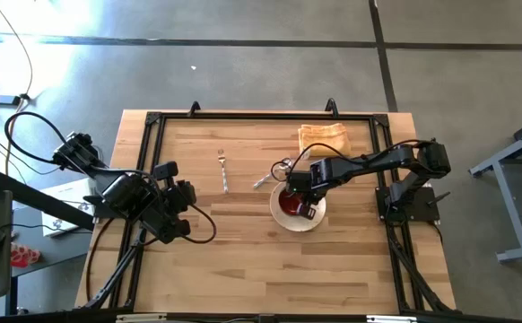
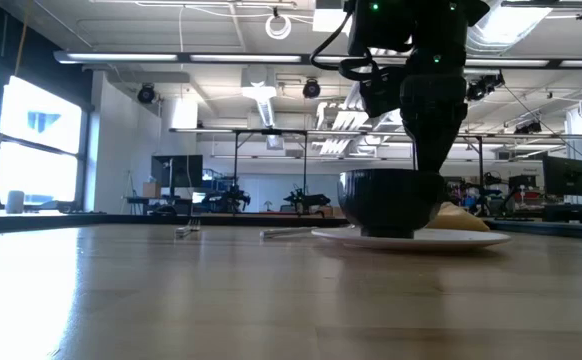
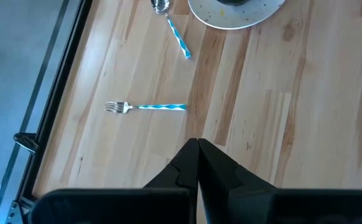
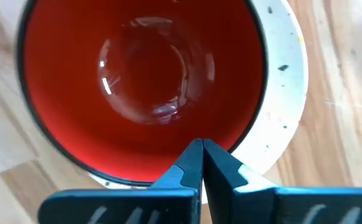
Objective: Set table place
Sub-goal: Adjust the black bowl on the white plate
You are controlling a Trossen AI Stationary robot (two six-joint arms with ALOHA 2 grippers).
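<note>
The glossy red bowl (image 4: 143, 87) sits on the cream speckled plate (image 4: 287, 68) on the right half of the table (image 1: 243, 269); in the high view the bowl (image 1: 290, 204) shows partly under my right arm. My right gripper (image 4: 199, 149) is shut and stands over the bowl's rim. The fork (image 3: 147, 107) and the spoon (image 3: 171, 28), both with blue-striped handles, lie flat on the wood left of the plate (image 3: 231, 18). My left gripper (image 3: 198, 146) is shut and waits over the table's left part, short of the fork (image 1: 223, 170). My right gripper's shut fingers (image 4: 181, 171) come down from above over the bowl's rim (image 4: 243, 140) on its side toward the wrist. The fingers cover that spot, so I cannot tell whether they touch the rim. The bowl (image 2: 391, 205) stands upright on the plate (image 2: 411, 238).
A folded yellow-orange cloth napkin lies by the far edge behind the plate. The black rail frame (image 1: 149, 161) edges the table. Bare wood stretches along the near half (image 1: 270, 269) and between fork and left rail.
</note>
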